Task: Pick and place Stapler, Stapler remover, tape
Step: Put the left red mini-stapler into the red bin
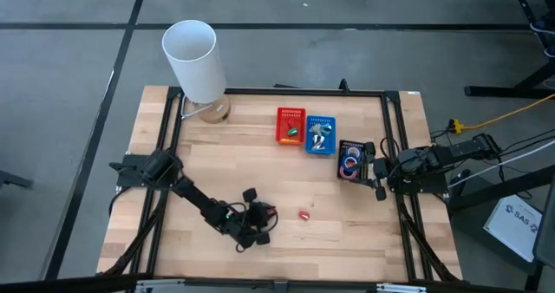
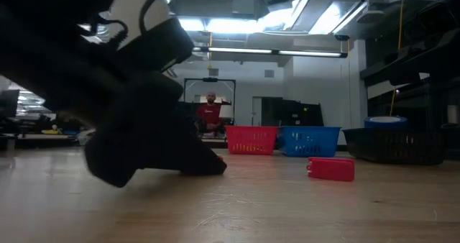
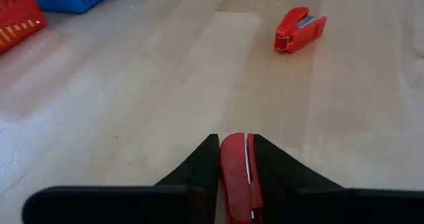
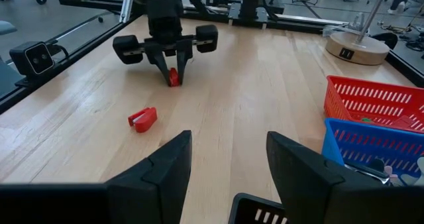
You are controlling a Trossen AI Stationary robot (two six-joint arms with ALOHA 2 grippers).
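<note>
Left fingers (image 3: 199,168) pinch a half-hidden red stapler (image 3: 237,177).

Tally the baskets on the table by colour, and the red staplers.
Red basket: 1
Blue basket: 1
Black basket: 1
Red stapler: 2, one loose on the table, one clamped in the left tool
Total: 5

The wooden table (image 1: 217,172) is carrying 3 baskets, red (image 1: 290,125), blue (image 1: 320,134) and black (image 1: 352,160), a lamp (image 1: 195,63), and 2 small red staplers (image 1: 304,214).
</note>
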